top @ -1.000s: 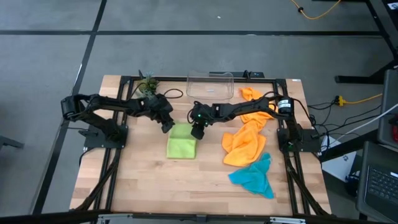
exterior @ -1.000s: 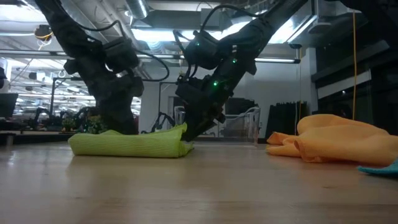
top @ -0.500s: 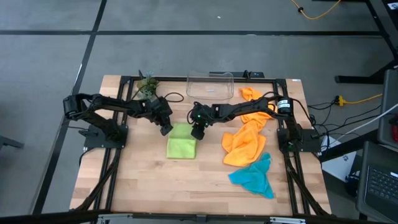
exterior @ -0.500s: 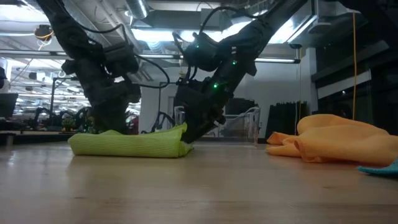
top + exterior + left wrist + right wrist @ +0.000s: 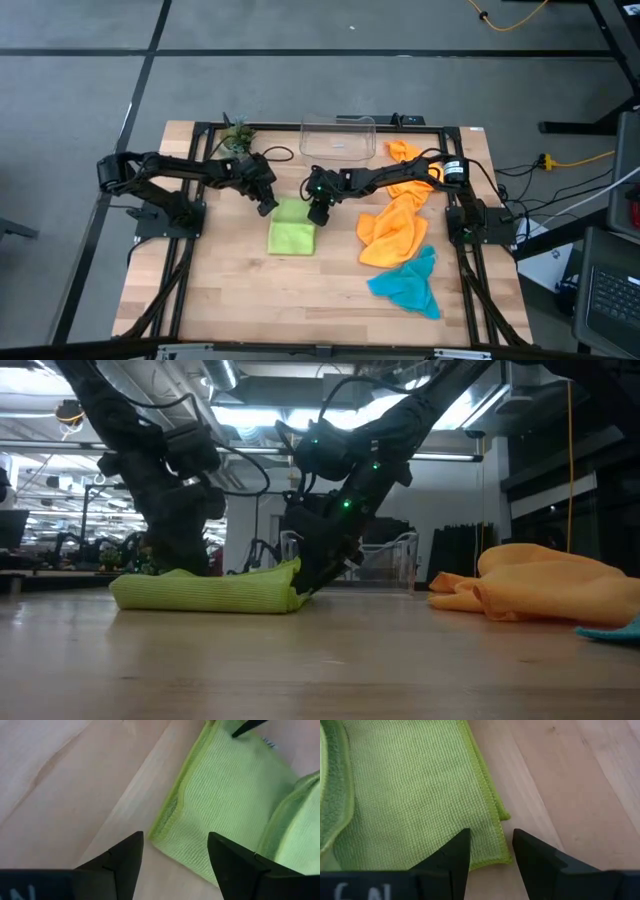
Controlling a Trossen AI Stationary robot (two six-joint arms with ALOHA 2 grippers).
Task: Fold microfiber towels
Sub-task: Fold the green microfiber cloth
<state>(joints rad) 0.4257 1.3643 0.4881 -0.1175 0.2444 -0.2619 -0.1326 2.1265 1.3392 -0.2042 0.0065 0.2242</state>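
Green towel (image 5: 292,237) lies folded mid-desk, long axis running towards you; your left gripper (image 5: 266,205) and right gripper (image 5: 318,212) sit at its two far corners, both parted, holding nothing.

Folded lime green towel (image 5: 205,593) on the table (image 5: 300,670), both arms over it.

The left gripper (image 5: 180,560) hangs above the towel's left half; the right gripper (image 5: 312,575) meets its raised right end. An orange towel (image 5: 540,592) is heaped toward the right edge, a teal towel (image 5: 618,630) beside it.
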